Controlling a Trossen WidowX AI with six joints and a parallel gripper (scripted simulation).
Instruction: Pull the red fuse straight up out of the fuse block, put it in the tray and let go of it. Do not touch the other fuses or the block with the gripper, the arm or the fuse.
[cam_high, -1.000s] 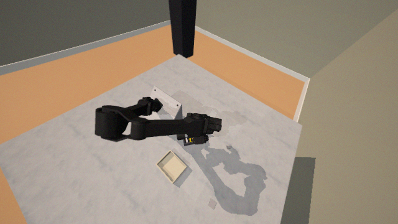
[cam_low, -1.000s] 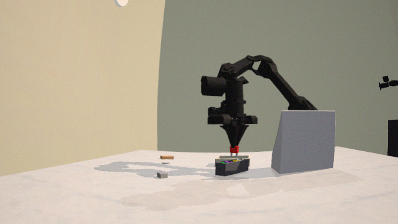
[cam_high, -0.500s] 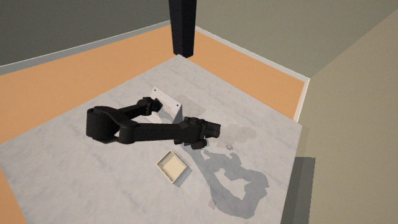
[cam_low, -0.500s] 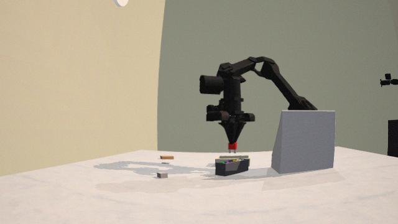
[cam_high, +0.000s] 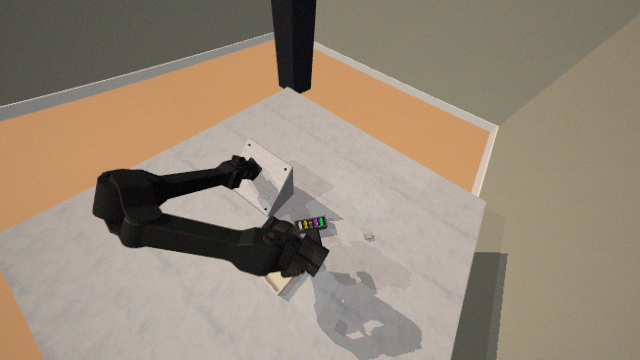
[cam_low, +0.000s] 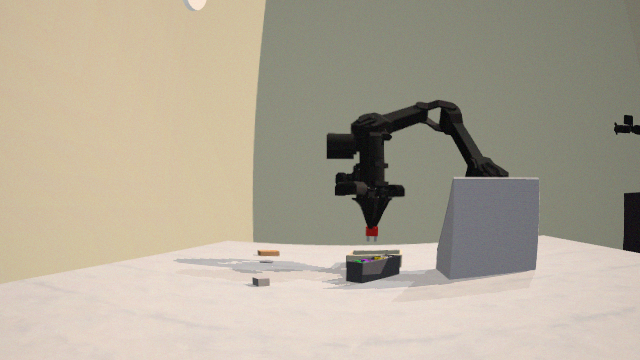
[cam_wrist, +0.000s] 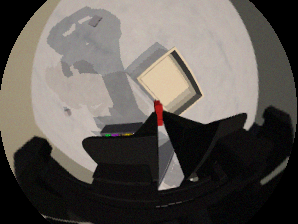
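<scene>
My gripper (cam_low: 372, 227) (cam_wrist: 158, 114) is shut on the red fuse (cam_low: 372, 233) (cam_wrist: 159, 111), which hangs upright with its two prongs pointing down, in the air clear of the block. In the wrist view the fuse's end overlaps the near corner of the cream tray (cam_high: 281, 288) (cam_low: 398, 252) (cam_wrist: 162, 80). No fuse shows in the visible part of the tray. The dark fuse block (cam_low: 355, 273) (cam_wrist: 120, 128) stands beside the tray, with white, yellow, purple and green fuses showing in the top view. In that view the arm hides the red fuse and much of the tray.
A tall grey wedge-shaped box (cam_high: 265, 182) (cam_low: 492, 225) stands near the block, by the arm. A small grey block (cam_high: 368, 237) (cam_low: 260, 281) (cam_wrist: 67, 111) lies on the table on the block's other side. A small orange block (cam_low: 268, 253) lies farther back in the exterior view.
</scene>
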